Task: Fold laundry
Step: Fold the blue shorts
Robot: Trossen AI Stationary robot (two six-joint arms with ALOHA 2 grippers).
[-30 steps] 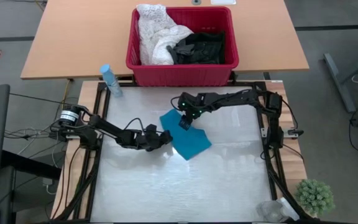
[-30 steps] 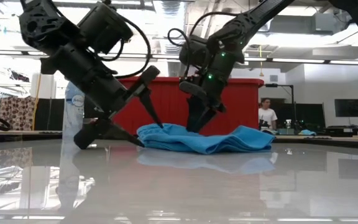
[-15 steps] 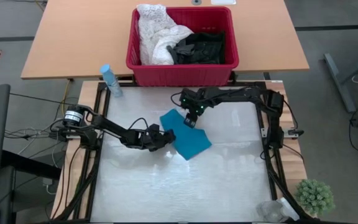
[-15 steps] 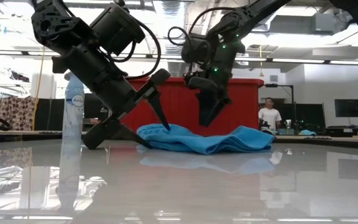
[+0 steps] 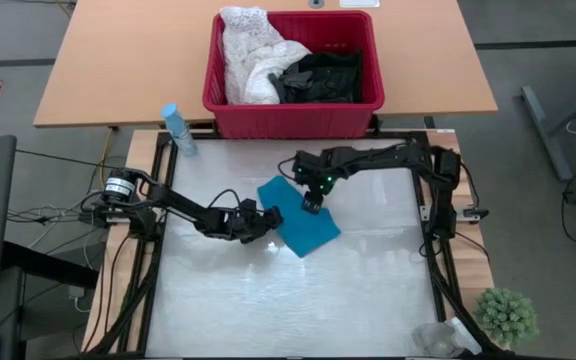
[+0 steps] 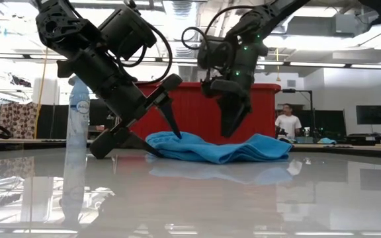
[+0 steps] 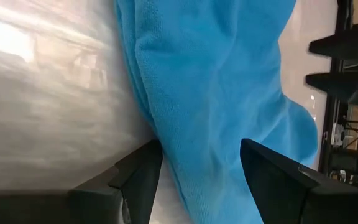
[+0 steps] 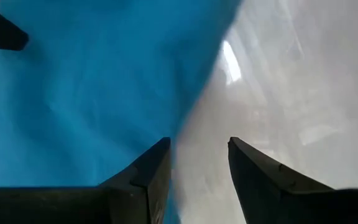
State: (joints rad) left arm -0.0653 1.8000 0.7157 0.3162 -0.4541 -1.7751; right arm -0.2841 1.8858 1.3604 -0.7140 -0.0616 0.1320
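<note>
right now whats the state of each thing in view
teal garment: folded, flat on table
left gripper: open, fingers astride garment's edge
right gripper: open, empty, above the garment
red basket: holding white and black laundry
spray bottle: upright

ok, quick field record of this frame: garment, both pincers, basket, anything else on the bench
garment: teal cloth, folded flat, mid table
left pincer: low at the cloth's left edge, fingers open, one above the edge and one on the table, not closed on it
right pincer: hanging above the cloth's far edge, open, holding nothing
basket: red basket on the wooden table behind, holding a white lacy garment and black garments
other: spray bottle at the far left corner; small green plant at the near right
</note>
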